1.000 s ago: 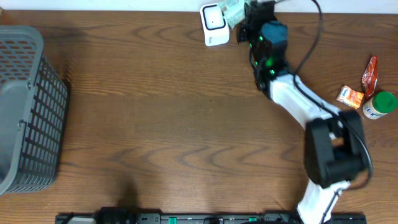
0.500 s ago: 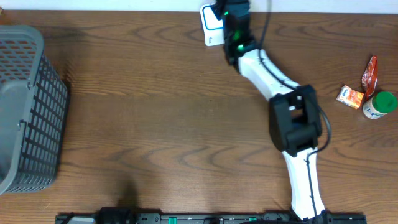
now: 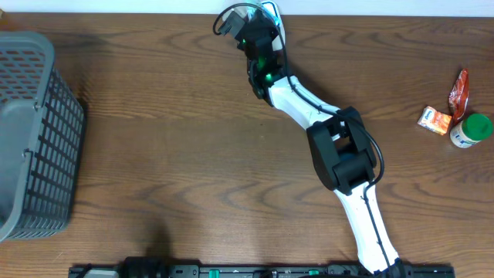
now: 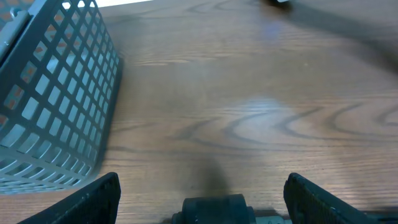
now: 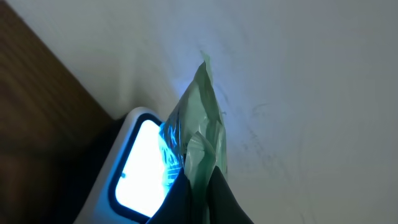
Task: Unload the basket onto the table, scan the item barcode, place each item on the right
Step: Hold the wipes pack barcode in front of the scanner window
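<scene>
Change: the right claw point(image 3: 257, 15) has swung left along the far edge of the table point(image 3: 193, 154). A second ago it was to the right of the scanner point(image 3: 276, 17); now it is over it and hides most of it.
Meaning: this looks like the scan pass itself. The packet is now presented at the lit window. Nothing visible shows whether a read has registered.
Right claw: pinched fully down on the lower edge of the packet point(image 5: 202, 124).
Packet: thin and green, standing edge-on in the claw, just beside the glowing scanner point(image 5: 134, 171) window. Contact with the window cannot be told, and no barcode is visible.
Left claw point(image 4: 206, 183): jaws wide, holding nothing, over bare table near the basket point(image 4: 56, 93).
Risk: with the packet edge-on, the code may not face the window, so a turn of the wrist may be needed.
</scene>
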Action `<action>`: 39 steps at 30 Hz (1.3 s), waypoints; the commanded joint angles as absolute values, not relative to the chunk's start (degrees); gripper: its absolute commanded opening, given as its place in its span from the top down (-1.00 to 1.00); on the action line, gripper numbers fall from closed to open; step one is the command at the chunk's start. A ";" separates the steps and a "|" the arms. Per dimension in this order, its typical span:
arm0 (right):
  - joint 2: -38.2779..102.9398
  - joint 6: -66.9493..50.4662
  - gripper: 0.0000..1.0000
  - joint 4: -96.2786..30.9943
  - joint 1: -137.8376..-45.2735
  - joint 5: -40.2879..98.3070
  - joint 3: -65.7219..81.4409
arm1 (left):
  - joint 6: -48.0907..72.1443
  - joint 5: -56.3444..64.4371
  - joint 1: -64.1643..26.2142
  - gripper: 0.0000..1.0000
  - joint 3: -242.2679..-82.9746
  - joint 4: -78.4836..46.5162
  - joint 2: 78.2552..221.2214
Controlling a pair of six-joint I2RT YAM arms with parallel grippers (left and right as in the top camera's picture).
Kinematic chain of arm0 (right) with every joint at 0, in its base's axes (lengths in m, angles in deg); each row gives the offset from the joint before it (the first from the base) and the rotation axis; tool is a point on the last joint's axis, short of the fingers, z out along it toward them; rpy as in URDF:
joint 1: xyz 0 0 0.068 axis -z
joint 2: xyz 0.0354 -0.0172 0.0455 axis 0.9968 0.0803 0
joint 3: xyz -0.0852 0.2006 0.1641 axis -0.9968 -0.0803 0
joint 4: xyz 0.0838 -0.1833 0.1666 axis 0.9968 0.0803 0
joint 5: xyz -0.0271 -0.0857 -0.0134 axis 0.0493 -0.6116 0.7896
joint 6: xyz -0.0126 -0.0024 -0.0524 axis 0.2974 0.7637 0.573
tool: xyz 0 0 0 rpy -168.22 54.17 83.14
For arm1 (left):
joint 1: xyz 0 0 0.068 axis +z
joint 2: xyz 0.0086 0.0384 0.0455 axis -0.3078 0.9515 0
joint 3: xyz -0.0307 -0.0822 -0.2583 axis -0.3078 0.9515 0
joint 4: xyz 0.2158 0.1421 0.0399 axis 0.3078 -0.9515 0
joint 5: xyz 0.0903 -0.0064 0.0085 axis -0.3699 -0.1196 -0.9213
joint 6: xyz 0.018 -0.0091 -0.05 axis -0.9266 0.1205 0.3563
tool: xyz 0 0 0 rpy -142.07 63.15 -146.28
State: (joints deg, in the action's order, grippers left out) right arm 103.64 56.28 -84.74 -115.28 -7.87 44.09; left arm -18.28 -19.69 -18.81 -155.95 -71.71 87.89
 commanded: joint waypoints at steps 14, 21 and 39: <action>92.08 67.76 0.98 -70.77 -115.83 -14.21 44.87 | -18.82 -20.19 -19.03 -0.69 -156.09 -71.75 87.78; 84.89 69.61 0.98 -64.72 -115.72 -18.93 44.87 | -18.82 -20.19 -19.03 -0.68 -156.09 -71.77 87.78; 77.39 28.59 -0.24 -20.37 -92.16 1.72 44.87 | -18.82 -20.19 -19.03 -0.68 -156.09 -71.75 87.78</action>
State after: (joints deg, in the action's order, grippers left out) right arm 78.33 41.83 -22.25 -91.39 -17.29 44.72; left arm -18.28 -19.69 -18.81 -155.95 -71.71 87.89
